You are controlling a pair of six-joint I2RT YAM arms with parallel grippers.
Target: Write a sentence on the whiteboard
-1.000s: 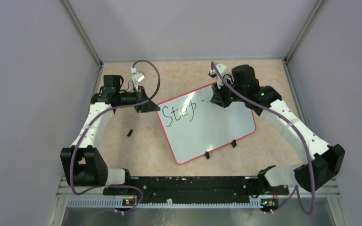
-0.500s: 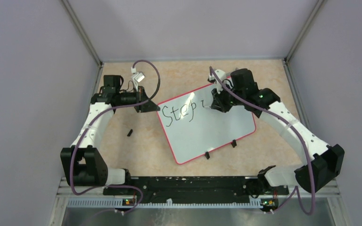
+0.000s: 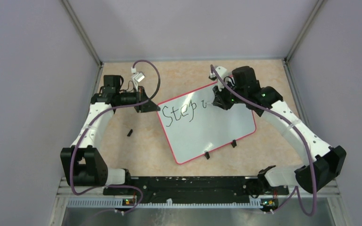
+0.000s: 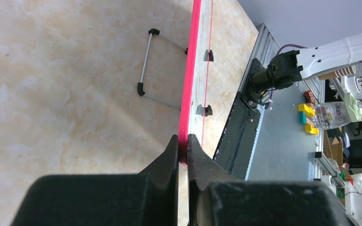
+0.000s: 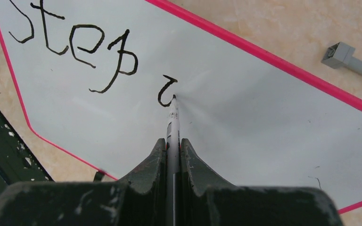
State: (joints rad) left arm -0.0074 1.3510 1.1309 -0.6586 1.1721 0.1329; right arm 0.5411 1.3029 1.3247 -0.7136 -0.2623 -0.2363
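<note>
- Clearly the sentence (image 3: 181, 113) is only begun: the word "Step" stands in black at the whiteboard's (image 3: 226, 134) upper left corner, and just to its right sits one small curl, the start of a second word
- Below and to the right of that lettering the whiteboard is bare white, so I judge most of the writing is left to do; how long the sentence should be the pictures do not tell
- The whiteboard stands propped up and leaning on the tabletop (image 3: 136, 150), turned at a slant, its two black clips (image 3: 207, 155) on the long edge nearest the arms' bases
- The right claw (image 5: 172, 141) is over the whiteboard's upper middle, jaws drawn together and clamped on a thin white marker (image 5: 173, 120) that sticks out ahead of them
- The marker's black tip touches the whiteboard right at the end of the curl, so a stroke looks to be in the making
- The left claw (image 4: 183, 143) is at the whiteboard's upper left corner, jaws nearly together and pinching the pink-red rim (image 4: 192, 56), which I take as steadying the whiteboard for the writing
- A small black piece (image 3: 129, 133) lies on the tabletop well to the left of the whiteboard, apart from both claws; too small to tell what it is
</note>
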